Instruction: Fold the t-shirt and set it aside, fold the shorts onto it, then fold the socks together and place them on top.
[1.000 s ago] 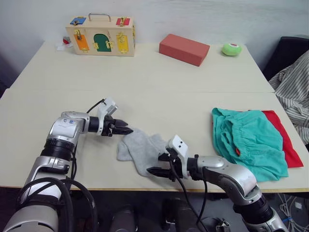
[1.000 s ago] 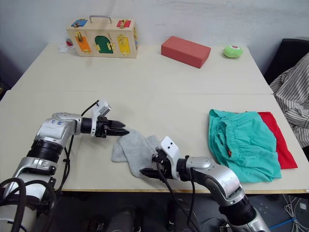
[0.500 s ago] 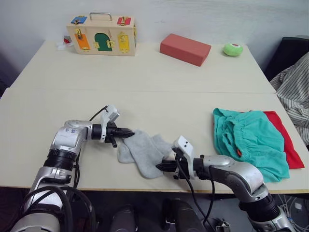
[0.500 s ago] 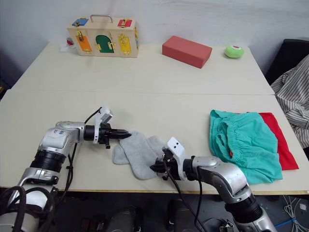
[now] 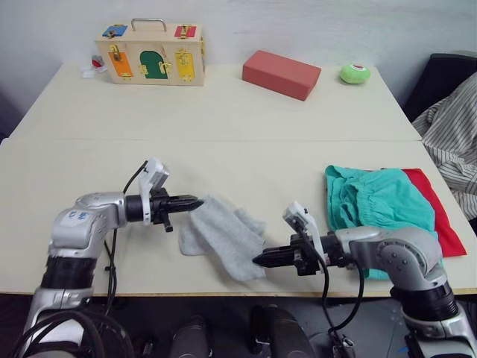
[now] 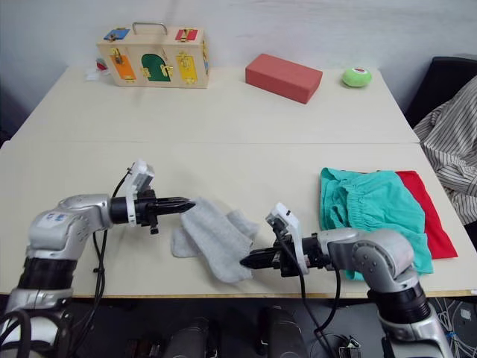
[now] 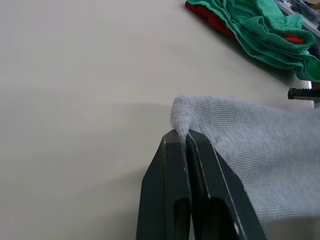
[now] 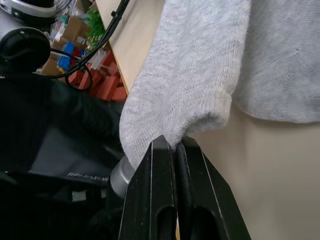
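Observation:
The light grey socks (image 5: 223,235) lie overlapped near the table's front edge. My left gripper (image 5: 194,201) is shut on the upper left end of one sock (image 7: 235,135), pinching its rolled edge. At that sock's front end, my right gripper (image 5: 258,260) is shut on the cloth (image 8: 190,90). The sock stretches between the two grippers. At the right lie the folded teal shorts (image 5: 380,205), resting on the folded red t-shirt (image 5: 438,209), whose right edge shows beside them.
A wooden latch box (image 5: 149,52), a salmon block (image 5: 281,73) and a green round object (image 5: 355,73) stand along the table's far edge. Striped fabric (image 5: 451,142) hangs beyond the right edge. The front table edge (image 5: 186,287) runs just below the socks.
Both grippers have gone from open to shut on the ends of a sock. The right gripper has moved rightward along the front edge, and the sock is now drawn out between them.

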`<state>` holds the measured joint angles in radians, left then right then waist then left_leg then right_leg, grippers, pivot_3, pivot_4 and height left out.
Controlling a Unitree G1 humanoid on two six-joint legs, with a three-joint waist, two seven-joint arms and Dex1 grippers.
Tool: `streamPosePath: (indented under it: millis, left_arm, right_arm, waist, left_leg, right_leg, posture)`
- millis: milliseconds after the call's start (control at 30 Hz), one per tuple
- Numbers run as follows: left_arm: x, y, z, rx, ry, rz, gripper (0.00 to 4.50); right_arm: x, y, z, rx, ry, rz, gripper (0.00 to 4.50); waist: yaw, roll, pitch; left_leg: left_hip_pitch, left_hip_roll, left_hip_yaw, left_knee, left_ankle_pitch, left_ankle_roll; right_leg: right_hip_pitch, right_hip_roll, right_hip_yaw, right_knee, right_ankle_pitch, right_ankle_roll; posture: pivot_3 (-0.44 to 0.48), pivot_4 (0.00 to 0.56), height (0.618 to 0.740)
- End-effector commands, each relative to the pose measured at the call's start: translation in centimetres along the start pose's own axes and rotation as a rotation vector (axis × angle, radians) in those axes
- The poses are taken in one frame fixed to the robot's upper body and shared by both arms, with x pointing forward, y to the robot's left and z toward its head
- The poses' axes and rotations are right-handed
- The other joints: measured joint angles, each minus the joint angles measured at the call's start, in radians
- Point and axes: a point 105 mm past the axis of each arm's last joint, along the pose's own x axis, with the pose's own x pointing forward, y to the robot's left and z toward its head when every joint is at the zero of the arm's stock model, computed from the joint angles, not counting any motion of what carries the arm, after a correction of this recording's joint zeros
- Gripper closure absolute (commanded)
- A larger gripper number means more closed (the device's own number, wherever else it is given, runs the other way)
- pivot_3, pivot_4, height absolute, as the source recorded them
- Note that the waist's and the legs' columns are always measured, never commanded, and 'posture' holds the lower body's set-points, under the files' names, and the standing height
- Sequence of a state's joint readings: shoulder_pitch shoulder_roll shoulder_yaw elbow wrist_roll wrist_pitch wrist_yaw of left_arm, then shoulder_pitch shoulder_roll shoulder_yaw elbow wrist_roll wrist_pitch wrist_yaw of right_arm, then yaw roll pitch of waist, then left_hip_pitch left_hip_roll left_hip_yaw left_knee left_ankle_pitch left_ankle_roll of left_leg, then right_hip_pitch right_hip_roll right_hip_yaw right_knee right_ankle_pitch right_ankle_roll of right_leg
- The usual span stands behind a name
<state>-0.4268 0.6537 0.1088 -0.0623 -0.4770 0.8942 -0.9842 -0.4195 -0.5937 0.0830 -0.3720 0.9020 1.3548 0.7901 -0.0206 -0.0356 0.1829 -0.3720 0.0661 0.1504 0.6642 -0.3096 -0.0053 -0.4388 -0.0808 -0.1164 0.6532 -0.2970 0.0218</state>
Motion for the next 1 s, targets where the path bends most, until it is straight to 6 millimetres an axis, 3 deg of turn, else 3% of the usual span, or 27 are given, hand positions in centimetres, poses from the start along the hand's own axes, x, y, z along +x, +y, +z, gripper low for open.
streamPosePath:
  millis: [33,233,533,1000]
  left_arm:
    - [-1.6,-1.6,0.9,0.025,-0.041,0.050,4.50]
    - [-2.8,-3.6,-0.6,0.003,-0.099,0.196,4.50]
    - [-4.2,-5.1,-3.1,-0.055,-0.251,0.362,4.50]
    - [-4.6,-6.3,-6.5,-0.072,-0.367,0.486,4.50]
  right_arm:
    - [-1.0,-0.6,1.9,-0.046,0.003,0.000,4.45]
    - [-1.6,-2.6,4.6,-0.132,0.056,-0.026,4.45]
    - [-0.2,-4.3,6.5,-0.206,0.149,-0.005,4.45]
    - [2.0,-4.1,8.2,-0.272,0.220,0.053,4.45]
  waist:
    - [-0.005,0.000,0.000]
    - [-0.008,0.002,0.002]
    - [-0.006,0.002,0.002]
    - [-0.008,0.004,0.003]
  left_leg:
    - [0.000,0.000,0.000,0.000,0.000,-0.001]
    - [0.000,0.000,0.000,0.000,0.001,-0.002]
    - [0.000,0.000,0.000,0.000,0.000,-0.002]
    - [-0.002,0.000,0.000,0.000,-0.004,0.003]
  right_leg:
    - [0.000,0.000,0.000,0.000,0.000,0.000]
    - [0.000,0.000,0.000,0.000,0.000,0.000]
    - [-0.001,0.000,0.000,-0.001,0.000,0.000]
    - [-0.003,-0.001,0.000,-0.001,0.000,-0.001]
  posture:
    - [0.000,0.150,0.740]
    - [0.000,0.150,0.740]
    - [0.000,0.150,0.740]
    - [0.000,0.150,0.740]
